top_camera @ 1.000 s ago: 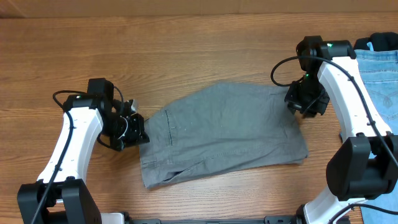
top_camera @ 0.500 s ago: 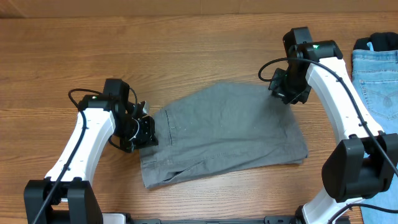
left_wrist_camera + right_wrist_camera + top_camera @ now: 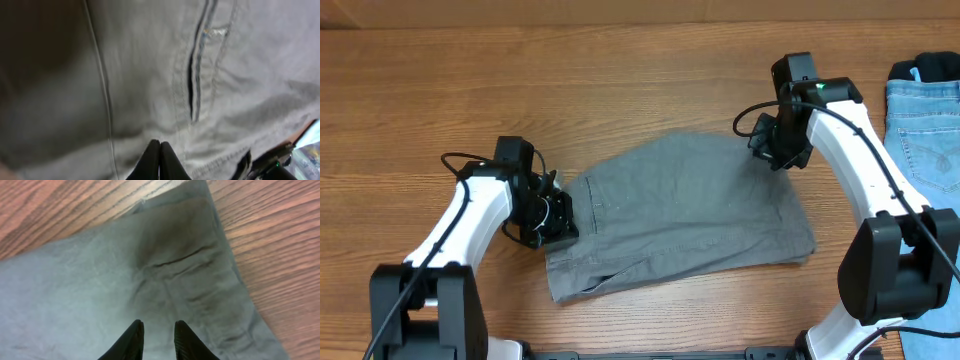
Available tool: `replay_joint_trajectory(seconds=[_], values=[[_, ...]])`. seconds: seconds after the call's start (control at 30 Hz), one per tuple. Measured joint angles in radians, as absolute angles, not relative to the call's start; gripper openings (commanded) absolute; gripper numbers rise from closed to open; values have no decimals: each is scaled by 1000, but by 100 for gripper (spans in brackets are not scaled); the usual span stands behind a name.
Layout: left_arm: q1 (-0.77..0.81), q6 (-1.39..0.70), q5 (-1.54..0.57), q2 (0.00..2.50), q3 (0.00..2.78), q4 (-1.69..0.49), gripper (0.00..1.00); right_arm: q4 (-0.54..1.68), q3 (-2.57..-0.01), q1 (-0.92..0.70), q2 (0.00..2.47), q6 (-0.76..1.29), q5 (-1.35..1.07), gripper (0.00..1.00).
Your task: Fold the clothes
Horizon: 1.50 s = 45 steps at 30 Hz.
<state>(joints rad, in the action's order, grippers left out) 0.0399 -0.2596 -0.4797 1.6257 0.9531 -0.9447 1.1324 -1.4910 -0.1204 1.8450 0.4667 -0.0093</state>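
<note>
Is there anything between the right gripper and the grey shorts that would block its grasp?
Nothing visible does. The right gripper is directly over a corner of the grey shorts, jaws slightly apart, with only bare cloth under it. The jeans lie apart, to the side.

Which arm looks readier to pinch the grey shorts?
Probably the right: the right gripper hangs open over a corner of the shorts, while the left gripper is shut at the opposite edge.
</note>
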Motion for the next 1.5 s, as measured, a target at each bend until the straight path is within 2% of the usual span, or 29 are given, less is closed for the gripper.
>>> replay_joint_trajectory(seconds=[0.37, 0.63, 0.8, 1.07, 1.17, 1.27, 1.37, 1.5], values=[[40, -260, -482, 1793, 952, -904, 4, 928, -1285, -120, 1845, 467, -99, 24], [15, -260, -501, 1818, 952, -891, 4, 749, -1145, -119, 1847, 516, -130, 23], [-69, -259, -542, 1825, 952, -826, 4, 752, -1120, -117, 1850, 551, -111, 19], [-248, -252, -558, 1830, 971, -635, 4, 706, -1119, -113, 1850, 599, -104, 18], [-277, -247, -524, 1843, 1011, -596, 6, 672, -1119, -113, 1850, 610, -105, 14], [-284, -228, -490, 1853, 1070, -580, 8, 611, -1118, -118, 1851, 620, -104, 4], [-284, -224, -471, 1856, 1172, -637, 8, 577, -1121, -120, 1851, 625, -105, 4], [-284, -206, -462, 1857, 1396, -867, 4, 705, -1181, -116, 1850, 625, -100, 4]])
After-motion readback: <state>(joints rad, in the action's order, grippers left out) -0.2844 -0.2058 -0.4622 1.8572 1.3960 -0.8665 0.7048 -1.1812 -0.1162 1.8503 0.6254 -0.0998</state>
